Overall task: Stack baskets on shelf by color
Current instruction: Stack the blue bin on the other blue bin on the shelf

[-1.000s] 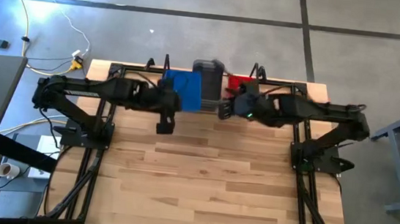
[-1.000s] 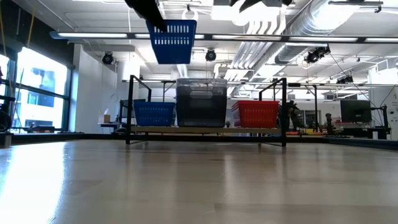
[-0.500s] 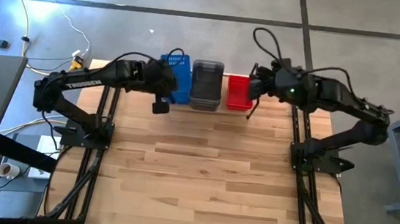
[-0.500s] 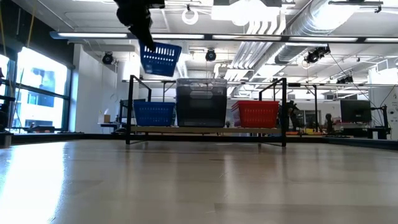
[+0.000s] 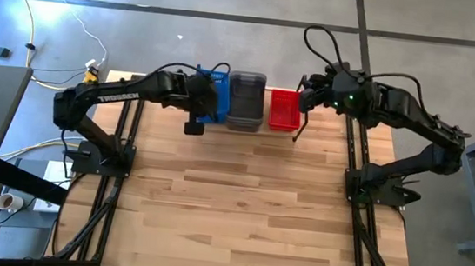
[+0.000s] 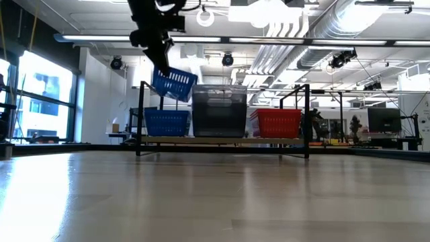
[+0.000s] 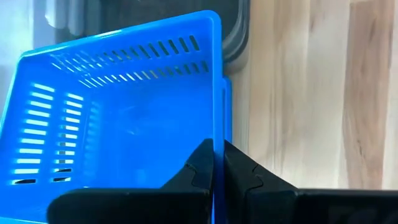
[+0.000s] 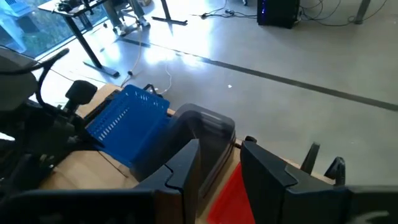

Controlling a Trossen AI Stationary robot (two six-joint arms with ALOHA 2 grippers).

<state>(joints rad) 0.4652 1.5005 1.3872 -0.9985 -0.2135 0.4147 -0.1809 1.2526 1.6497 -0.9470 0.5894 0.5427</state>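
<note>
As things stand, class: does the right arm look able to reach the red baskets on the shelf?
Probably yes: the right gripper hovers part open, high up and to the right of the red baskets, nothing between them; the left gripper holds a blue basket farther along.

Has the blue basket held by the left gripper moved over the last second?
Yes. The held blue basket has dropped and tilted, now just above the blue stack on the shelf.

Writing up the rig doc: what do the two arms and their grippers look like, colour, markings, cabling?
Both arms are matte black, jointed links on black frame bases. The left arm carries white lettering along its forearm; the right arm shows a small green light near the wrist and a black cable looping above it. The left gripper and right gripper have flat black fingers, the left's with notched inner edges.
</note>
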